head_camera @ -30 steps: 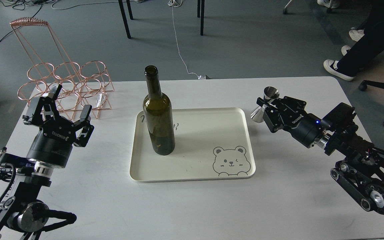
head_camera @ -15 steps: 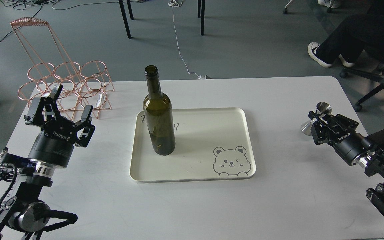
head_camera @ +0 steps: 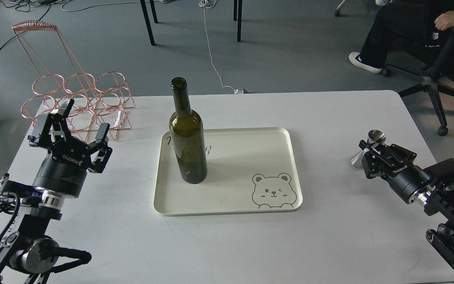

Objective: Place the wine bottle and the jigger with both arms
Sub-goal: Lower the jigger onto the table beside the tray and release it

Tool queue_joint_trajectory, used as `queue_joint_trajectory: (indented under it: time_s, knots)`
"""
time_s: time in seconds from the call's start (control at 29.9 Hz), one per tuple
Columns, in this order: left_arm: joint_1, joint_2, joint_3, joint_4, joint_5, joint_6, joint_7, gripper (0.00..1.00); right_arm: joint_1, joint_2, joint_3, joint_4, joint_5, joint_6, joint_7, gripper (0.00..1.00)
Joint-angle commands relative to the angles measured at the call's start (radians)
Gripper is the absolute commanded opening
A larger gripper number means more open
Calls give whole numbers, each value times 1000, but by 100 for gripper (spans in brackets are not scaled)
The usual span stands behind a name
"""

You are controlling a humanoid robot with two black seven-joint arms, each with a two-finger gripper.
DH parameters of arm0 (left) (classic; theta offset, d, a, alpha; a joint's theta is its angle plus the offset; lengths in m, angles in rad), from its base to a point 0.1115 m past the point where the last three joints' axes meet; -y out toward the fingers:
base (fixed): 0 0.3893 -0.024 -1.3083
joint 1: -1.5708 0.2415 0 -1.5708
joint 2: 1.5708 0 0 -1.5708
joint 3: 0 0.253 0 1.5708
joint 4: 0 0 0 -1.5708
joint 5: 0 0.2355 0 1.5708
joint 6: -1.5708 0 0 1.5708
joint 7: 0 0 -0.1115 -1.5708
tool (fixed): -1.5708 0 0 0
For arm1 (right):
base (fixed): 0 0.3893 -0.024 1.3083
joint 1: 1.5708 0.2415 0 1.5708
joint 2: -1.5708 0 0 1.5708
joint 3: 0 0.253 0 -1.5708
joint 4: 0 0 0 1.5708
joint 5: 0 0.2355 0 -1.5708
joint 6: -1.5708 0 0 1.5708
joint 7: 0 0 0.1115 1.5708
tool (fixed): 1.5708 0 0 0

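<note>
The bottle half looks done: the wine bottle (head_camera: 187, 138) stands upright on the left part of the cream tray (head_camera: 282, 207), tall, dark olive glass, unlabelled. The step in hand is the jigger (head_camera: 369, 149), shiny steel, tilted, far right over the counter (head_camera: 227, 244), clenched in the right gripper's (head_camera: 373, 156) jaws. Next, I judge, setting it down upright. The left gripper (head_camera: 75, 128) has its jaws spread, grasping nothing

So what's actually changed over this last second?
The right gripper, shut on the jigger, carried it away from the tray toward the table's right edge and lower. The person in the background shifted too. The wine bottle, the left gripper, open, and the wire rack stayed as they were.
</note>
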Motion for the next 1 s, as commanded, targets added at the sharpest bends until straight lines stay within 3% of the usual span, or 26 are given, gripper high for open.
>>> queue_joint_trajectory:
  time_s: [0.0, 0.2, 0.53, 0.7, 0.97]
  knots:
    - [0, -1, -2, 0, 0, 1, 0, 98, -7, 0, 0, 0, 2, 0, 0, 29]
    - [-2, -1, 0, 0, 0, 1, 0, 98, -14, 0, 0, 2, 2, 0, 0, 32]
    - [-2, -1, -3, -1, 0, 1, 0, 98, -24, 0, -2, 11, 2, 0, 0, 54]
    - [-2, -1, -3, -6, 0, 1, 0, 98, -30, -6, -3, 21, 37, 0, 0, 80]
    - [-2, -3, -3, -5, 0, 1, 0, 98, -87, -53, 0, 107, 45, 4, 0, 92]
